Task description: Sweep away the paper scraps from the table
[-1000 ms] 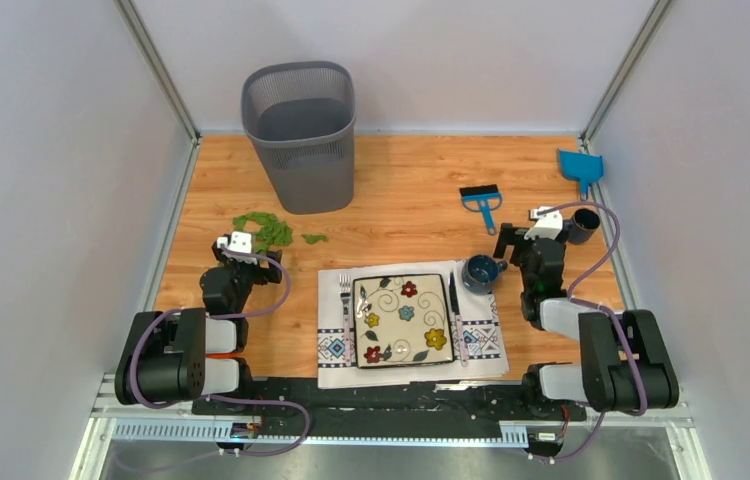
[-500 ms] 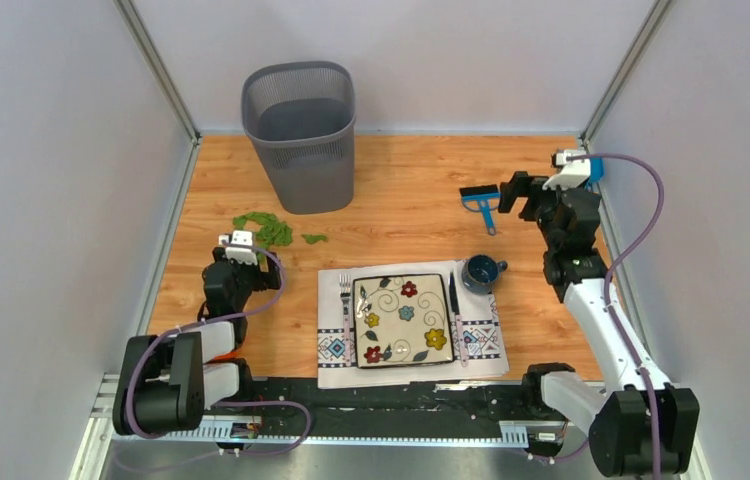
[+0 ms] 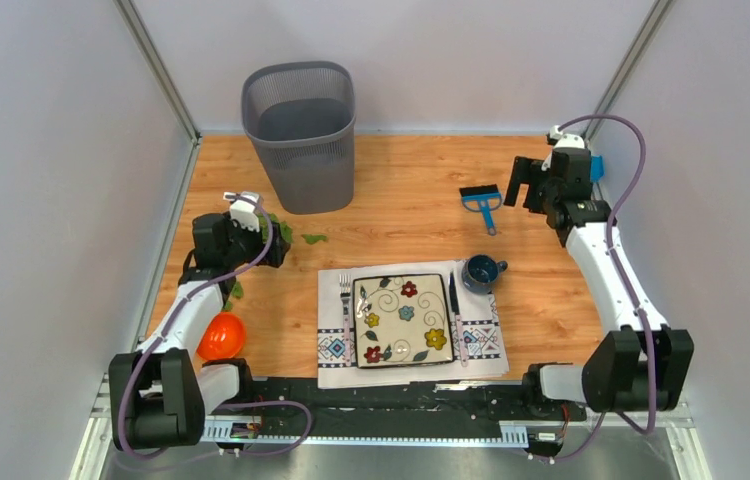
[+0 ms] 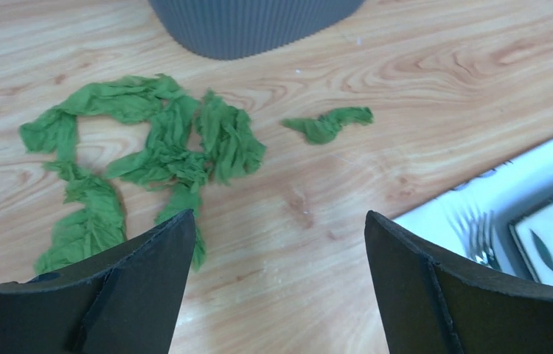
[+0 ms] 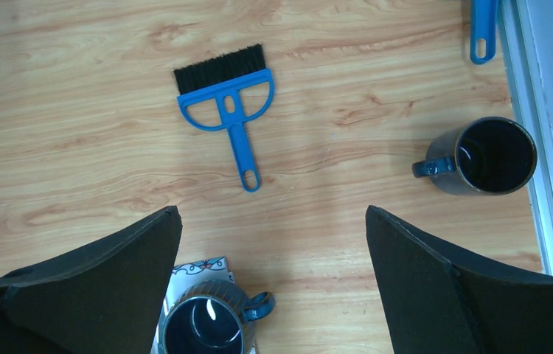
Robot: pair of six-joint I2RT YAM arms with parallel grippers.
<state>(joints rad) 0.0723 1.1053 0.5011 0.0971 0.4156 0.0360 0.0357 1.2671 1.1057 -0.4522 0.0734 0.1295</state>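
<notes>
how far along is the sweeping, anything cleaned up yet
Nothing done yet: the green paper scraps lie on the table near the bin. In hand: the right hand hovers open above the brush, the left hand open over the scraps; neither holds anything. Left: pick up brush and dustpan, sweep, tip into the bin.

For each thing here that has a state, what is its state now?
left gripper: open, empty.
right gripper: open, empty.
paper scraps: lying loose, unswept.
brush: lying flat, not held.
bin: upright, no scraps visible inside.
left mug: upright.
right mug: upright.
</notes>
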